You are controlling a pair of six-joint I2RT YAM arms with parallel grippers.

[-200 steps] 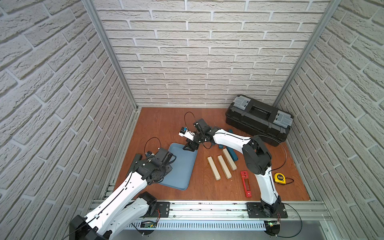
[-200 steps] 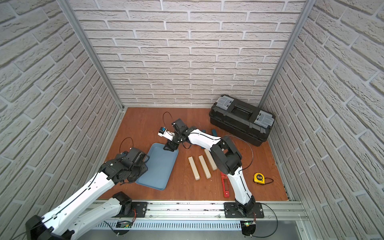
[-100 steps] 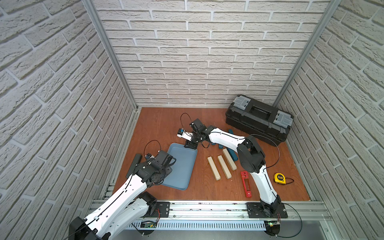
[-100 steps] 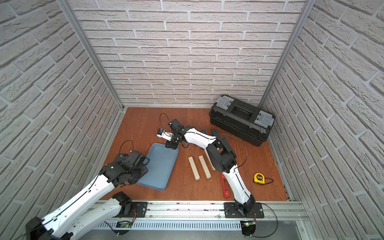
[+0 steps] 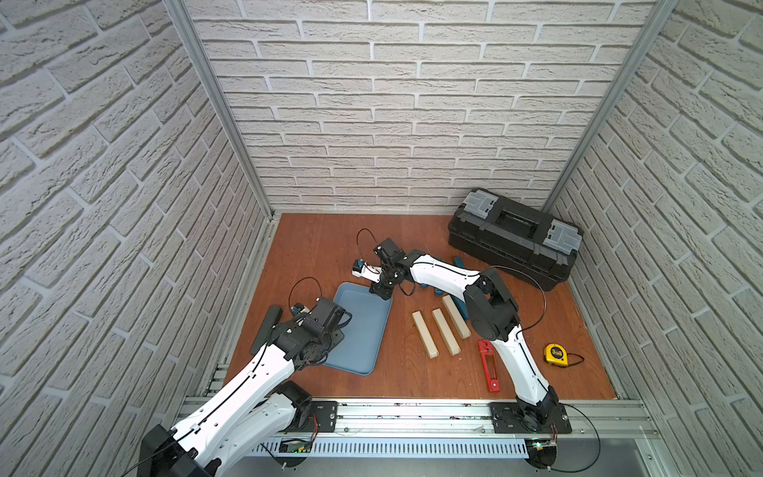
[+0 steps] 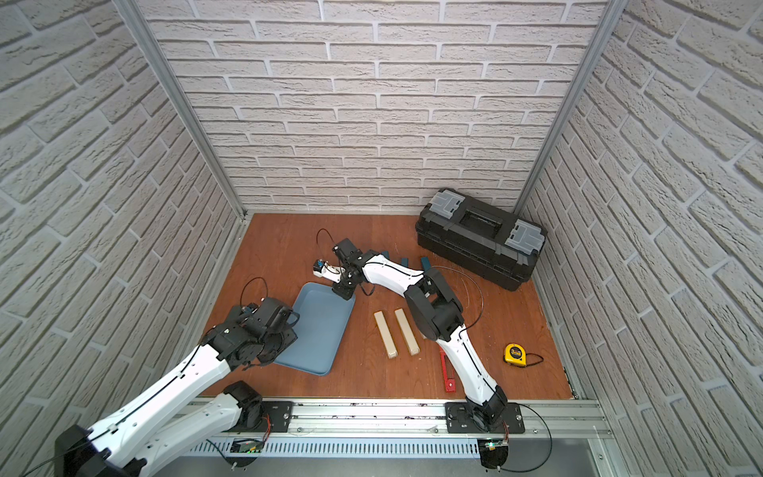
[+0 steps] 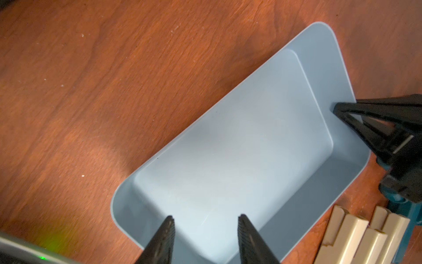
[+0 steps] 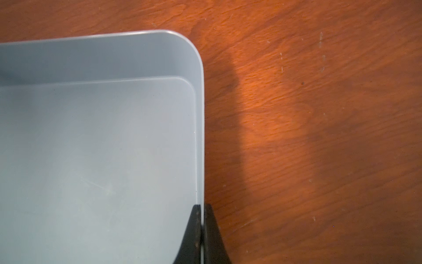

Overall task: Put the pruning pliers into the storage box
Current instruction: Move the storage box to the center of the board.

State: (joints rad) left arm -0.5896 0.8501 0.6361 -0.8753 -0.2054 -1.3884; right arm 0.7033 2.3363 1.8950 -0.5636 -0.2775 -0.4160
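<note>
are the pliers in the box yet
No, the pliers lie on the table right of the beige bars, apart from the box.

There is 1 blue tray, and to its right lie 3 beige bars, 1 red pliers and 1 yellow tape measure. Farther back and right of the tray stands 1 black toolbox, and 1 flat black strip lies just left of the tray. The teal bars to the back right of the tray are partly covered, so their number cannot be told.
</note>
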